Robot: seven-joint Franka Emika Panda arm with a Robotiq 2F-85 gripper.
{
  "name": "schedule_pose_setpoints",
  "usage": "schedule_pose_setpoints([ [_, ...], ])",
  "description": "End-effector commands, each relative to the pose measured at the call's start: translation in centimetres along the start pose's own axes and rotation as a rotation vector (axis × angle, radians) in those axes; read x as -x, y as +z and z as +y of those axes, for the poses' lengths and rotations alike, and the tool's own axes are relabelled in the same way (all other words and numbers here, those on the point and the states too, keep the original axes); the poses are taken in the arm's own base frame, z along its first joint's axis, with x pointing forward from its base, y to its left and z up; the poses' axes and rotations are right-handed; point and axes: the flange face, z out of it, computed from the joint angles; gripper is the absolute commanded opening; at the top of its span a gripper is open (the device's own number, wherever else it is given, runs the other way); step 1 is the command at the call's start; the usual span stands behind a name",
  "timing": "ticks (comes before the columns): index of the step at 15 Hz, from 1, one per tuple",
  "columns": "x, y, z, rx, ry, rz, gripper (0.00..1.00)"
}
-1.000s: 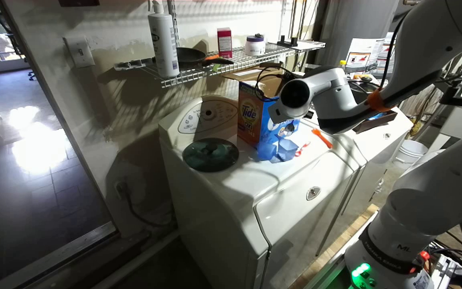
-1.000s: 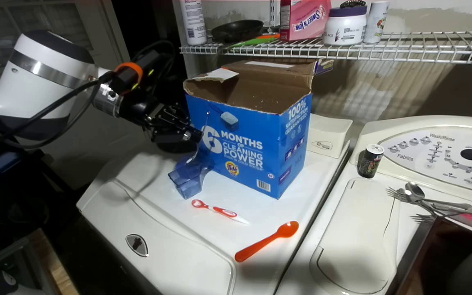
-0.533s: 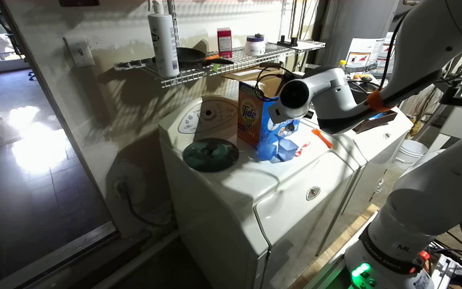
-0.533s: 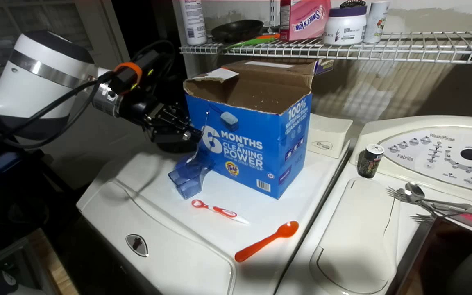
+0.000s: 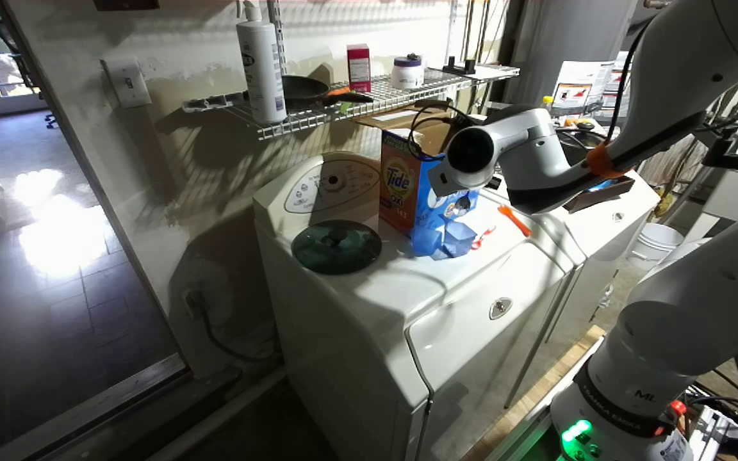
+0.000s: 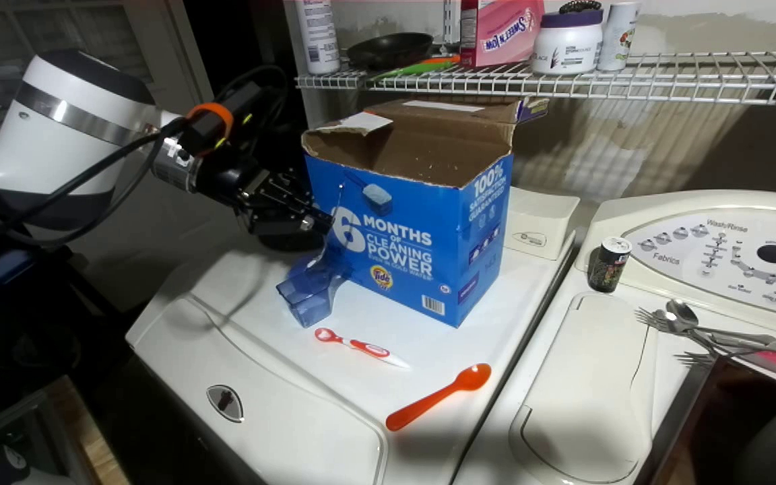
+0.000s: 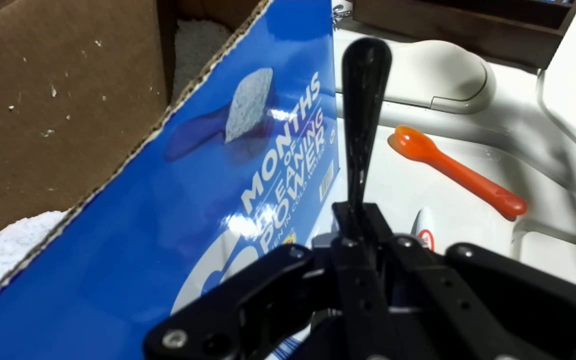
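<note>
My gripper point(image 7: 358, 219) is shut on a slim utensil point(image 7: 367, 75) whose dark, glossy handle has a rounded end and points up from the fingertips in the wrist view. The utensil's lower end is hidden there. In an exterior view the gripper point(image 6: 324, 219) is right beside the printed front of a blue and orange detergent box point(image 6: 422, 249); I cannot tell whether they touch. The box's top is torn open, and white powder point(image 7: 10, 250) lies inside. Below the gripper, translucent blue scoops point(image 6: 308, 296) rest on the white appliance top point(image 6: 253, 316) against the box.
A white and red spoon point(image 6: 361, 347) and an orange spoon point(image 6: 438, 397) lie in front of the box. A dark glass lid point(image 5: 337, 248) sits beside it. Above runs a wire shelf point(image 6: 684, 74) with bottles and a pan. Metal cutlery point(image 6: 718, 333) lies on the neighbouring machine.
</note>
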Motion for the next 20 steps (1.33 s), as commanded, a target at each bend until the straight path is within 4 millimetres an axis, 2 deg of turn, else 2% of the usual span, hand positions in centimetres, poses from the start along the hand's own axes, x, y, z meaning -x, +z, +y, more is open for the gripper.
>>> schedule_pose_setpoints([
  [1,0.7,0.1,-0.1,-0.004,0.048,-0.012,0.02],
  [10,2.6,2.0,-0.8,-0.081,0.244,0.107,0.02],
  [20,6.6,6.2,-2.7,-0.082,0.452,0.306,0.02],
])
